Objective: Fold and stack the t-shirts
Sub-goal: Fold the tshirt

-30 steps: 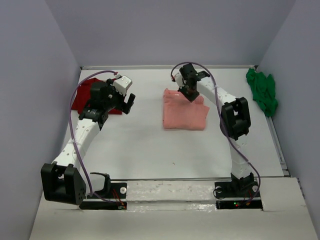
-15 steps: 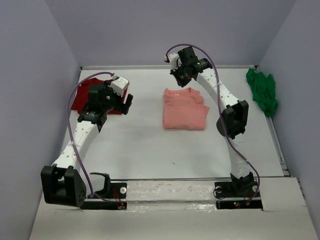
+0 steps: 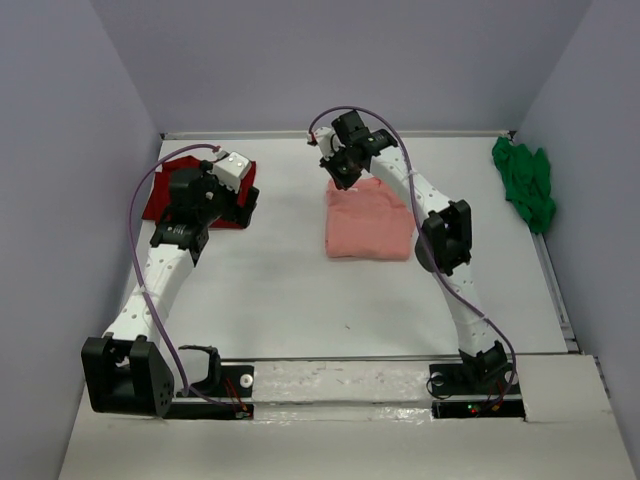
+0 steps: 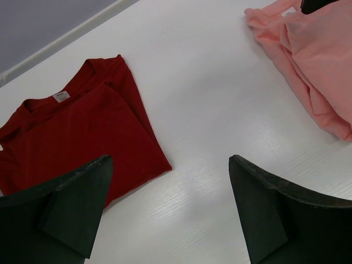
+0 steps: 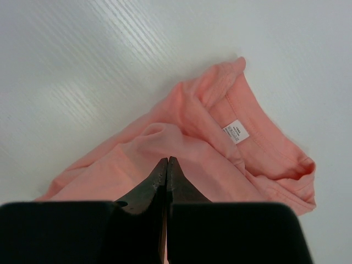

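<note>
- Right wrist view: the salmon-pink shirt (image 5: 258, 148) lies folded mid-surface (image 3: 300, 290), neck label showing.
- The right claw (image 5: 166, 160) is pressed closed over its collar end; whether it pinches cloth, I cannot tell.
- The dark red shirt (image 4: 82, 132) lies far left, with the left claw (image 4: 170, 160) spread wide beside it.
- The green shirt (image 3: 527, 182) is crumpled at the right edge.

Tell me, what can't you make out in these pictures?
Green shirt: top view only, a small crumpled heap; shape unreadable.
Red shirt: cut off by the left wrist view's edge and the left claw; partly under the left arm in the top view.
Right claw: shut, but whether it pinches the pink shirt is unclear.
</note>
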Tool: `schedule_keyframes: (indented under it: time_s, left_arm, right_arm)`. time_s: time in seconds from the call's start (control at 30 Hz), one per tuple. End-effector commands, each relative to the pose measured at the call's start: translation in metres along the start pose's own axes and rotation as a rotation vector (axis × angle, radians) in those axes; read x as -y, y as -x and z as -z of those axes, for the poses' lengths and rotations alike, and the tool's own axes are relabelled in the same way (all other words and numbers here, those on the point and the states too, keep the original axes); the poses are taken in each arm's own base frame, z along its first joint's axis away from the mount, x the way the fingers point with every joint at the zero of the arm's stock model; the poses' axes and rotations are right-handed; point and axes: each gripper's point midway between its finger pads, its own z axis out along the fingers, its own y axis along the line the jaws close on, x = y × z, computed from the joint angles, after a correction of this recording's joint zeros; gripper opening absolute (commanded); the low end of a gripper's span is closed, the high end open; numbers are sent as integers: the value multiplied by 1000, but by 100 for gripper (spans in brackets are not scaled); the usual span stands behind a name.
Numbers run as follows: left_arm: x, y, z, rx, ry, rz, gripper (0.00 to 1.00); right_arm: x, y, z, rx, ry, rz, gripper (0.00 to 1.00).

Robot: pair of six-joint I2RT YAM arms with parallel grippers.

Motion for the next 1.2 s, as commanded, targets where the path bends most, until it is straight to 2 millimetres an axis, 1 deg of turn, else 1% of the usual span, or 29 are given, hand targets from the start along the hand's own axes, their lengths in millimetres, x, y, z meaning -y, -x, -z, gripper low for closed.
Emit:
schedule_keyframes:
  time_s: [0.0,0.17,0.2,0.3,0.33,0.37,0.57,0.67,0.7,0.77,0.83,0.9,0.93,1.0,1.03,1.1,1.13,1.17]
  left_arm:
    - [-5,14,6,57,21,-15,99]
    - [-7,14,5,53,28,-20,99]
    - [-9,14,5,50,31,-20,99]
    - [-9,13,5,48,34,-21,99]
    - [-9,11,4,43,34,-24,99]
    - [-10,10,3,41,36,-24,99]
    - [-12,8,1,31,39,-20,99]
    - [-11,5,1,27,41,-24,99]
    - [-13,4,1,23,48,-25,99]
    - [-11,1,1,19,45,-26,99]
    - [-11,0,1,17,43,-24,99]
    - [-11,2,1,21,42,-22,99]
    - [-11,4,0,25,39,-21,99]
    - [-11,7,0,30,37,-21,99]
    - [-11,9,1,35,36,-21,99]
    - [-11,11,2,41,38,-20,99]
    - [-12,14,4,47,42,-22,99]
    - [-12,15,4,51,43,-19,99]
  right_arm:
    - [-3,30,5,94,3,36,0]
    - [-5,16,-18,58,19,33,0]
    - [-6,7,-27,36,25,30,0]
    - [-7,2,-38,30,30,29,0]
    - [-8,-2,-44,19,37,24,0]
    - [-13,-3,-49,13,46,30,0]
    - [-17,-13,-68,-4,71,29,0]
    - [-15,-13,-73,-1,65,39,0]
    - [-18,-11,-75,0,63,49,0]
    - [-16,-7,-73,12,51,59,0]
    - [-6,1,-63,24,-1,71,0]
    - [8,14,-48,55,-79,89,0]
    - [22,27,-28,92,-164,98,0]
    - [34,40,-6,127,-264,133,0]
    - [47,48,18,151,-358,137,0]
    - [51,55,39,164,-418,166,0]
    - [54,64,62,198,-453,162,0]
    - [56,59,68,186,-473,153,0]
